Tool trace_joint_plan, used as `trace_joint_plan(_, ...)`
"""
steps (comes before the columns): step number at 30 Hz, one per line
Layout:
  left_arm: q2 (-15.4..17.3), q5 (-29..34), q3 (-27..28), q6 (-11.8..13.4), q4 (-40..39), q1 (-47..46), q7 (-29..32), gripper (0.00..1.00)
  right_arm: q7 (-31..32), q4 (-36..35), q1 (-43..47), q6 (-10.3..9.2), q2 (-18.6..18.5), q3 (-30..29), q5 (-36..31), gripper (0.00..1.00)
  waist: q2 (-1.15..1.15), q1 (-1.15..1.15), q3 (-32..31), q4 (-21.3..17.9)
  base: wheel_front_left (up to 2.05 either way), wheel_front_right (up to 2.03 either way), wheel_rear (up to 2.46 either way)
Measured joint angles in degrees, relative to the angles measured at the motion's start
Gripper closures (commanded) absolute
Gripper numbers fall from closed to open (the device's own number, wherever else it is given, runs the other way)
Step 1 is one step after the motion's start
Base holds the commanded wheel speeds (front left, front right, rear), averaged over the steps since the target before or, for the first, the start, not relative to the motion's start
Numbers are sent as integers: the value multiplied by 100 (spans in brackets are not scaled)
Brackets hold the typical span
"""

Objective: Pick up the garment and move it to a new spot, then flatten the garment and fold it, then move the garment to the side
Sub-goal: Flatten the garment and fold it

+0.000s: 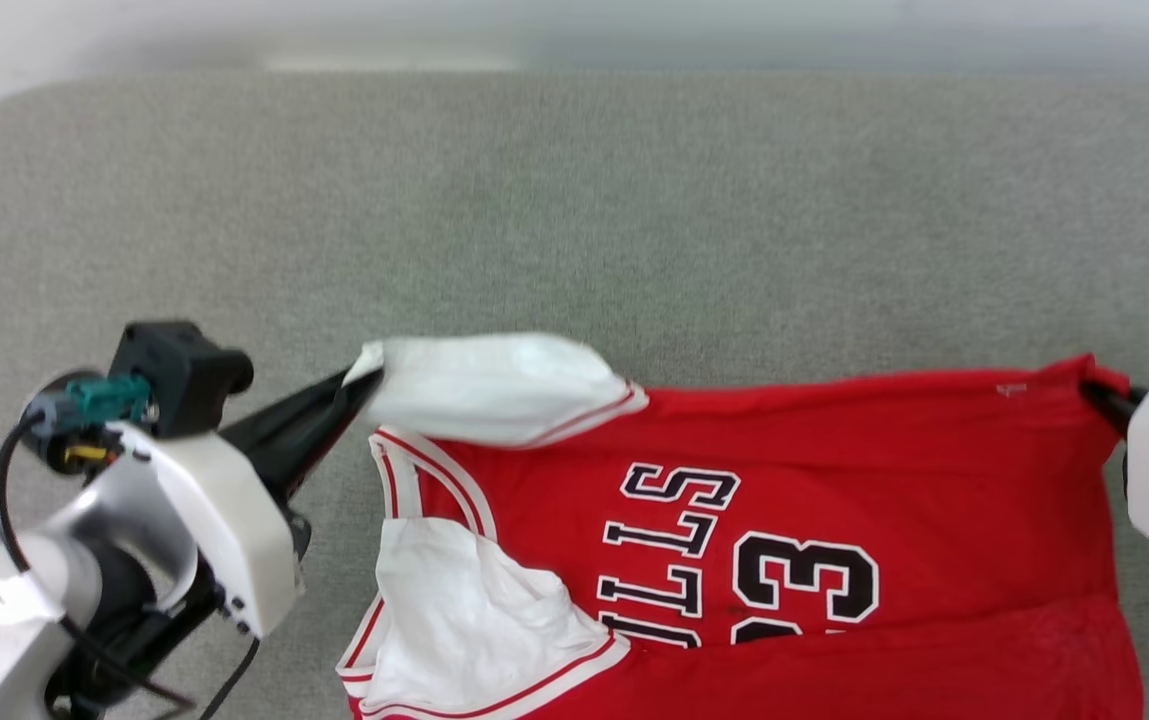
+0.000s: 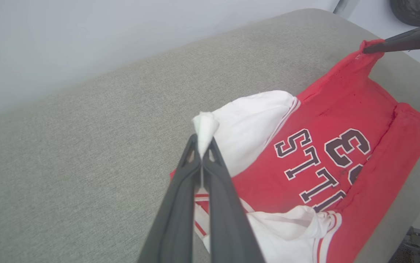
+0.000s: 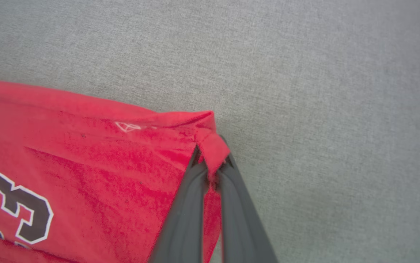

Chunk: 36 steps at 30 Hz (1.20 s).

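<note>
Left end effector (image 2: 202, 146) clamps the jersey (image 1: 884, 440) by a sleeve tip (image 2: 205, 124), right end effector (image 3: 211, 160) by a hem corner (image 3: 213, 146); tension may slip either pinch.

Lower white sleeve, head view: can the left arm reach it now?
Probably not yet. The left claw is shut on the tip of the upper white sleeve; it would have to let go first. Otherwise the lower white sleeve lies uncovered beside that arm.

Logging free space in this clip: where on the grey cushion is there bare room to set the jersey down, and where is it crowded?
Bare: the grey cushion from the garment to the far wall, and left of its collar. Crowded: near middle and right, where the left gripper and right gripper pinch the garment.
</note>
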Motion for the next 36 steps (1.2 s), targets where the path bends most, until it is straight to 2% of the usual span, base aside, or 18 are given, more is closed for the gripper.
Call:
trace_joint_plan(8, 145, -269, -45, 435, -311, 1007, -75, 100, -436, -390, 1137, 0, 122, -360, 143, 100, 0, 0, -459, -45, 0, 0, 0)
trace_joint_plan(13, 180, -268, -255, 539, -191, 1604, -178, 100, -512, -624, 1795, 0, 154, -467, 315, 100, 0, 0, -542, -48, 0, 0, 0)
trace_joint_plan(18, 226, -133, -682, 482, -36, 1973, -35, 100, -479, -901, 2246, 0, -110, -205, 328, 100, 0, 0, -527, -64, 0, 0, 0)
trace_joint_plan(22, 203, 4, -801, 480, 283, 1989, 9, 100, -486, -920, 2308, 0, -322, 76, 258, 100, 0, 0, -452, -74, 0, 0, 0)
trace_joint_plan(30, -214, 78, -1155, 105, 947, 1789, 82, 100, -754, -508, 2204, 0, -527, 662, 332, 100, 0, 0, -321, -58, 0, 0, 0)
trace_joint_plan(35, -467, 158, -1279, -26, 1304, 1623, -7, 100, -915, -296, 2013, 0, -688, 1040, 368, 100, 0, 0, -266, -58, 0, 0, 0)
trace_joint_plan(36, -501, 216, -1291, -31, 1381, 1583, -49, 81, -944, -250, 1990, 0, -692, 1078, 425, 85, 0, 0, -268, -60, 0, 0, 0)
